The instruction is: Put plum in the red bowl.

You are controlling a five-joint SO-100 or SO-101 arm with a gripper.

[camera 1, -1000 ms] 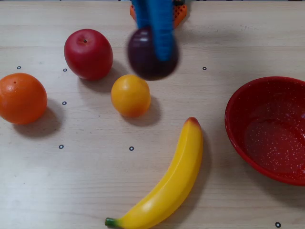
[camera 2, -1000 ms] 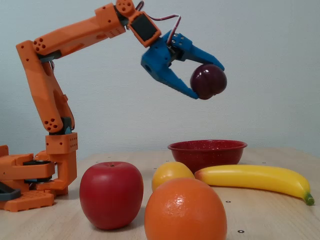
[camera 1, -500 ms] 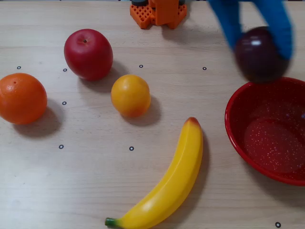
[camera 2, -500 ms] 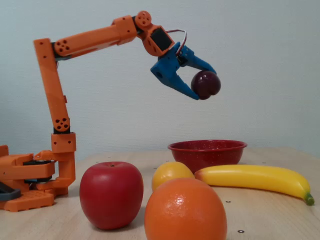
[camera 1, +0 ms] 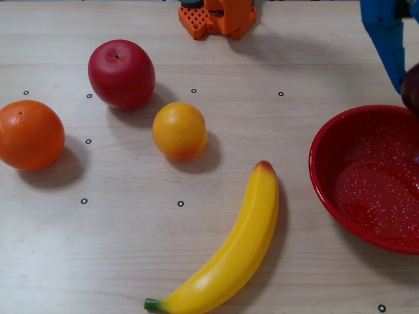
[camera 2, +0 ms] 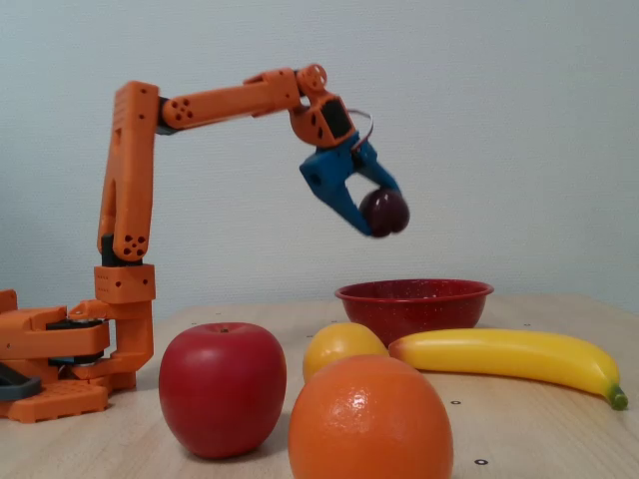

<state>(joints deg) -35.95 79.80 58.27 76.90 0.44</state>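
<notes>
Where hand (camera 2: pixel 382 217) grips, plum (camera 2: pixel 385 212) sits.

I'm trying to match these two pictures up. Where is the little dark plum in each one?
Overhead view: the plum is a dark sliver at the right edge, just above the red bowl, beside the blue gripper.
Fixed view: the plum hangs mid-air at centre, clamped in the gripper.
Shared landmark: the red bowl.
</notes>
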